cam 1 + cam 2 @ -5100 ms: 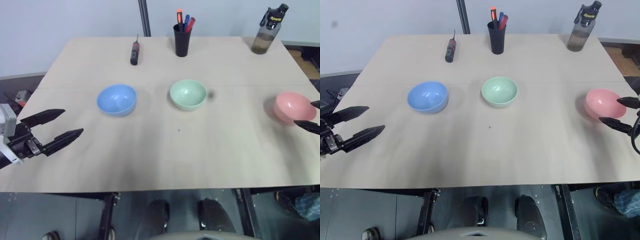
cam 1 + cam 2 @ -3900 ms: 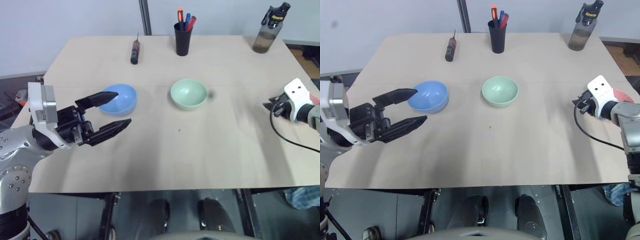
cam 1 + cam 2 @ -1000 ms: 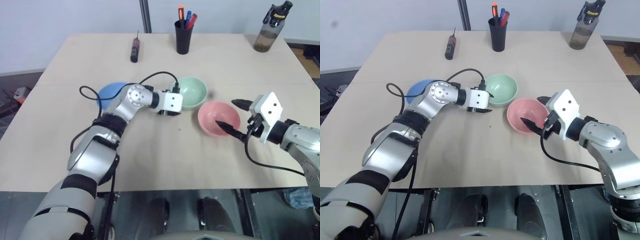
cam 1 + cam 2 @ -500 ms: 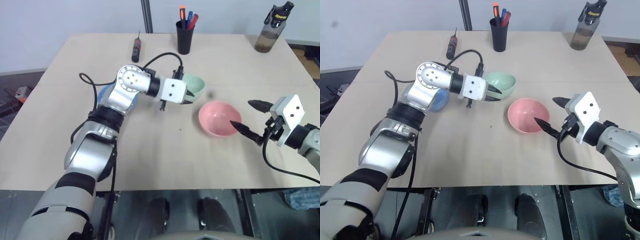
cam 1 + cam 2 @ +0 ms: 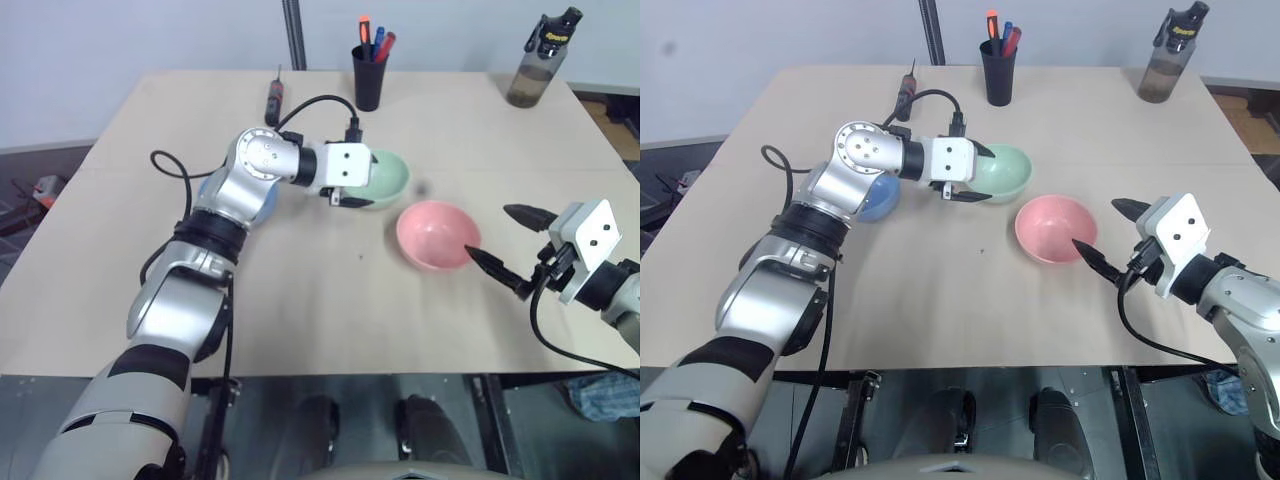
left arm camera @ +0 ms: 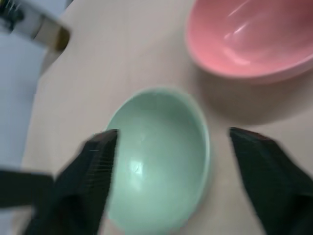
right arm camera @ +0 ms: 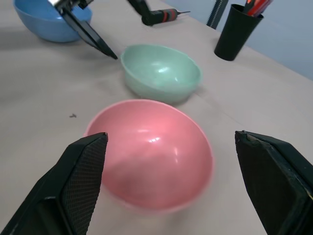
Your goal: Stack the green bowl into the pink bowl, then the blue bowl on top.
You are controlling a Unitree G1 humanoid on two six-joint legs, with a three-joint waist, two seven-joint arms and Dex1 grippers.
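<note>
Left end effector [image 5: 970, 172] spread wide over the green bowl [image 5: 1000, 173], mid-desk, gripping nothing. Right end effector [image 5: 1108, 236] wide too, beside the pink bowl [image 5: 1054, 230]. Probably light, stiff, slippery plastic; best pinched across the rim.

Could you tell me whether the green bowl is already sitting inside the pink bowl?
No, the green bowl stands on the table just behind the pink bowl, which is empty.

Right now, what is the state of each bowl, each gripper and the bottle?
green bowl: upright on table, not stacked
pink bowl: upright, empty
blue bowl: upright, behind left arm
left gripper: open above green bowl
right gripper: open
bottle: upright, capped
</note>
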